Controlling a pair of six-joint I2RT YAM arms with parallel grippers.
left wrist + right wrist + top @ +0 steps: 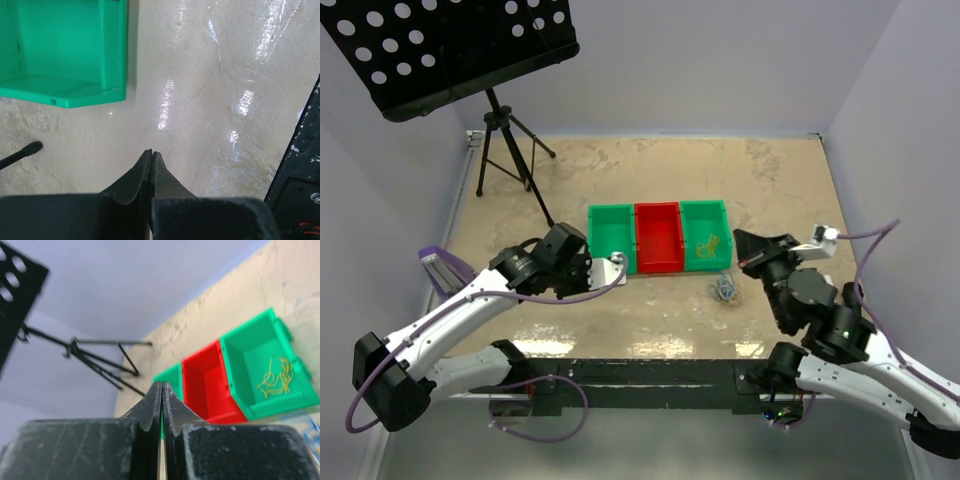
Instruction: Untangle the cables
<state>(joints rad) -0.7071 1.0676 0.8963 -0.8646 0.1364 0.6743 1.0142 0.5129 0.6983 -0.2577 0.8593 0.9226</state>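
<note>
Yellow cable (710,243) lies in right green bin (695,225); blue-white tangle (724,291) on tabletop (650,310) at bin's 6 o'clock. Left end effector (151,155) and right end effector (161,385) — both pinched closed, empty. Wires look light, limp, springy — pinch an outer loop.

DESK: Where does the overhead camera sit?
PHOTOGRAPHER: High behind both arm bases, looking down on the whole table (650,170) from afar.
DESK: The left wrist?
PHOTOGRAPHER: Close over the left gripper (151,152), facing down at the tabletop. The left green bin (65,50) lies beyond the fingertips, leftward.
DESK: The right wrist?
PHOTOGRAPHER: Behind the right gripper (161,384), tilted toward the back wall. The red bin (207,382) and right green bin (255,352) lie beyond the fingertips, rightward, the music stand (80,350) leftward. All three views share the left green bin.
</note>
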